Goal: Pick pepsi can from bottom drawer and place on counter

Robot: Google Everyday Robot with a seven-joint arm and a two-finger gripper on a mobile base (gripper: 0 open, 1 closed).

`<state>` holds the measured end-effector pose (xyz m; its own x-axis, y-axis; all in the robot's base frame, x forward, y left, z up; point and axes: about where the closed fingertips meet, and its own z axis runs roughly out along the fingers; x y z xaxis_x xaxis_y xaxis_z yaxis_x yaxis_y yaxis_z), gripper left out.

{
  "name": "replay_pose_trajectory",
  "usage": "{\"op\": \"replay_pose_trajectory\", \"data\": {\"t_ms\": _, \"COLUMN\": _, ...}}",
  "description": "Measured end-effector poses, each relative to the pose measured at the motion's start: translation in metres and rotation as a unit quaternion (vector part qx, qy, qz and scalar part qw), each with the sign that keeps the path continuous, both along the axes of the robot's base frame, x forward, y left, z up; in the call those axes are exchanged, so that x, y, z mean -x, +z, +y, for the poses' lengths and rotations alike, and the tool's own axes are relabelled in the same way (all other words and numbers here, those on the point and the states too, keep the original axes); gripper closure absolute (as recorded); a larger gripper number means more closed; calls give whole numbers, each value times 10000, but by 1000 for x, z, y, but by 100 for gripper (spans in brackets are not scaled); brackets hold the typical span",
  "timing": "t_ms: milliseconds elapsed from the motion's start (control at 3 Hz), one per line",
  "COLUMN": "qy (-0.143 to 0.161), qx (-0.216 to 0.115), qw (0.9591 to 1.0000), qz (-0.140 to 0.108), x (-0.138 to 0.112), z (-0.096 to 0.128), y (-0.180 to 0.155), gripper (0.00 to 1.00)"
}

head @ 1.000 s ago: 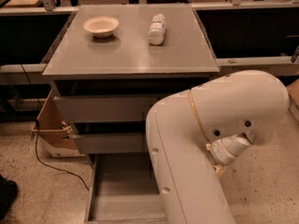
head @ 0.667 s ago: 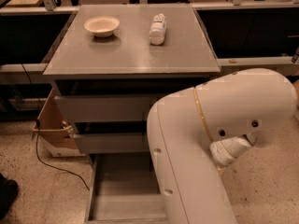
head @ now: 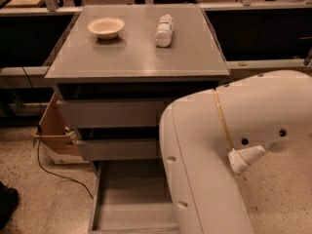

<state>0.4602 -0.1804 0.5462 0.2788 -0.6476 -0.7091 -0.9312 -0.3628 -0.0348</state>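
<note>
The bottom drawer (head: 127,195) is pulled out at the foot of the grey cabinet, and its visible floor is bare. The pepsi can is hidden or out of view. The counter (head: 136,50) is the grey slab on top of the cabinet. My white arm (head: 229,150) fills the lower right and covers the drawer's right part. My gripper is not in view, hidden behind or below the arm.
A cream bowl (head: 106,27) and a white plastic bottle (head: 164,30) lying on its side sit on the counter. Two shut drawers (head: 112,113) show plain fronts. A cardboard box (head: 53,130) and a black cable (head: 53,167) are on the left floor. Wooden benches stand behind.
My arm has shifted slightly to the right and up in view. The drawer, bowl and bottle have not moved.
</note>
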Motion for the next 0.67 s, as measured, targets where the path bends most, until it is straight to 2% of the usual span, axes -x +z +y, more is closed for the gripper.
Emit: {"op": "replay_pose_trajectory", "data": {"t_ms": 667, "qy": 48, "qx": -136, "qw": 9999, "qz": 90, "x": 5, "z": 5, "y": 5, "gripper": 100}}
